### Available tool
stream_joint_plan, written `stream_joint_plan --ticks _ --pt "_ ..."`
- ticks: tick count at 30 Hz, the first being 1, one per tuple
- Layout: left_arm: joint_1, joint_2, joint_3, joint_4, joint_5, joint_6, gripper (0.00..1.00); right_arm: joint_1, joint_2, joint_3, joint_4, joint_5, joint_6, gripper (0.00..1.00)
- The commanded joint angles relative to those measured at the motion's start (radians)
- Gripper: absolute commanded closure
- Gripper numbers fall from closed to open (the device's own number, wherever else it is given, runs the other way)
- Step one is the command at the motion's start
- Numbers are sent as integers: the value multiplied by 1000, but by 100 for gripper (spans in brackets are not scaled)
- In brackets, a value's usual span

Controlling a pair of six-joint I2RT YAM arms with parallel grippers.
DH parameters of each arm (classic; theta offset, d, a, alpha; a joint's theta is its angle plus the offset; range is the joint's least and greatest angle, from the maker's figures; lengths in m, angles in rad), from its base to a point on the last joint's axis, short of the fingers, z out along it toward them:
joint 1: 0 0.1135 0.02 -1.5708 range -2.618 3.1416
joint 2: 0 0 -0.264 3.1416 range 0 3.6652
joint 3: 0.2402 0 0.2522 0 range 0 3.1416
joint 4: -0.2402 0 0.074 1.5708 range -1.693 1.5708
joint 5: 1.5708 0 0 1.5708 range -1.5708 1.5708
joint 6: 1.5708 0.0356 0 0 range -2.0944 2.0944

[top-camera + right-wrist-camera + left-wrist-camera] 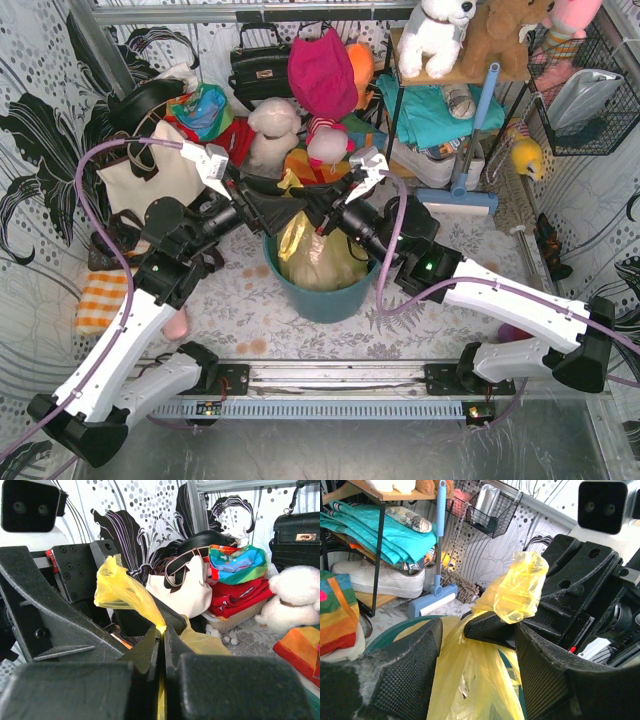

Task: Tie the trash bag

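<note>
The trash bag [318,258] is thin yellow plastic and sits in the round teal bin [335,300] at the table's middle. Both grippers meet just above the bin's far rim. My right gripper [324,220] is shut on a gathered strand of the bag; a yellow tuft [120,587] sticks out past its closed jaws [162,630]. My left gripper [477,647] is open, its two fingers standing either side of the bag's pulled-up strands [470,680]. The right gripper's fingers [487,627] and the tuft [517,592] show right in front of it.
Stuffed toys [272,130], a black handbag [258,62], a white tote [150,175] and colourful cloth crowd the back. A shelf with teal cloth [375,530] and a white shoe [380,580], a blue brush [465,195] and a wire basket [590,100] stand at the right.
</note>
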Motion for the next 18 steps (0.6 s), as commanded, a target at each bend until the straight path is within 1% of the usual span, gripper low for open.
stream_joint_plan --ticks 1,7,11,18 --pt "4 5 44 117 23 -4 30 15 -24 -26 44 -36 23 100" --pt "4 -53 35 55 0 12 29 16 -36 -31 41 -22 16 100" --pt "4 -71 42 22 -12 20 31 15 -37 -29 38 -21 13 100" --pt "5 -39 36 63 -13 -4 36 16 -32 -23 41 -39 19 100"
